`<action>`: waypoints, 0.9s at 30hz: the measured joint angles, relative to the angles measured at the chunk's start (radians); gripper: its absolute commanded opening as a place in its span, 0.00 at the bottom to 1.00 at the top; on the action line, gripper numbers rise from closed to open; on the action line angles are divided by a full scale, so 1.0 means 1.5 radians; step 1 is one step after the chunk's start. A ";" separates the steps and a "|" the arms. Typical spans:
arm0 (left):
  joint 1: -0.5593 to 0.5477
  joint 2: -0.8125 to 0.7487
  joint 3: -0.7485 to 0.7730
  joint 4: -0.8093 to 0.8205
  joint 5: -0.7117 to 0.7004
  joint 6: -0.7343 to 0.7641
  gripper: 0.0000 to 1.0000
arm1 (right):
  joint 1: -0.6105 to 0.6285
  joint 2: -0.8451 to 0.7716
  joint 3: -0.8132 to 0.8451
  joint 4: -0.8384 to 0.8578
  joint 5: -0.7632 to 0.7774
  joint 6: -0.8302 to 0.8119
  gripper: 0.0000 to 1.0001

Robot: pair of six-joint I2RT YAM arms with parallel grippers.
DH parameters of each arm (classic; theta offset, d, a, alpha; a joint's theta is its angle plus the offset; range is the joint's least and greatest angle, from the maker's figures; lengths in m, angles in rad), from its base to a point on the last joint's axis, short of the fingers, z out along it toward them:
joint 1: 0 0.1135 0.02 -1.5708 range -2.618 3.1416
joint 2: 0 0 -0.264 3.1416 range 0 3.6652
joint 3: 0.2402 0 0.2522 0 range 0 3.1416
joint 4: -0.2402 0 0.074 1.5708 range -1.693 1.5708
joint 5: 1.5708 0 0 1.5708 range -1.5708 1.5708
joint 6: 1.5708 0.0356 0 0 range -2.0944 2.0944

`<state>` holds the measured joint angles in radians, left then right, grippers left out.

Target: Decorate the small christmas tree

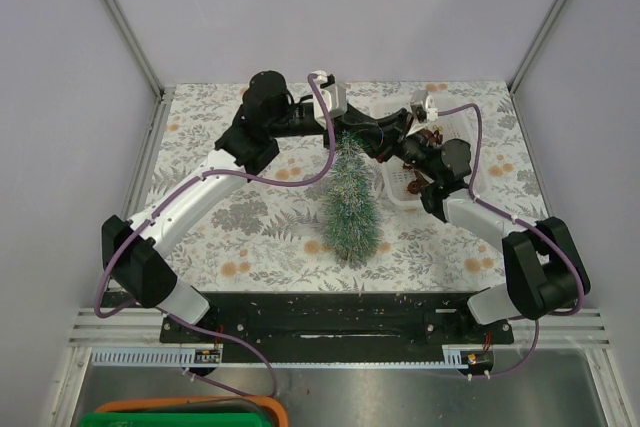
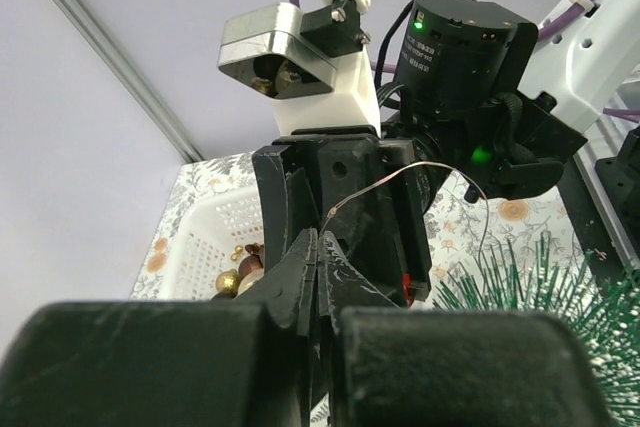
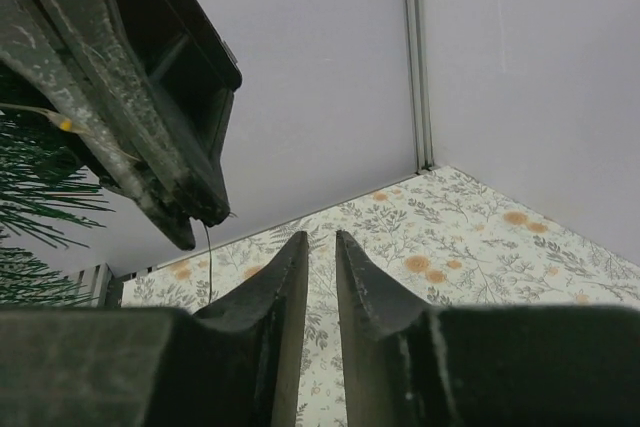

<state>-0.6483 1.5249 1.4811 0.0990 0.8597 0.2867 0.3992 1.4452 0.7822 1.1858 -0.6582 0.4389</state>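
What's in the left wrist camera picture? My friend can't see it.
The left gripper, shut, pinches a thin wire right in front of the right arm. A white basket with gold baubles sits behind on the left, and the tree pokes its green bristles in at lower right.

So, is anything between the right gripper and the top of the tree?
Partly. The left gripper, shut on a thin wire, hangs just ahead of the right gripper, and the bristles of the small christmas tree show behind it, to the left.
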 measured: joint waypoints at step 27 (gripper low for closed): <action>0.054 -0.211 -0.179 0.006 -0.072 -0.002 0.73 | 0.000 -0.239 -0.035 -0.421 0.171 -0.188 0.00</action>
<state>-0.5667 1.2079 1.2125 0.1085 0.7521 0.2840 0.3992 1.0866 0.7303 0.5549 -0.4019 0.1574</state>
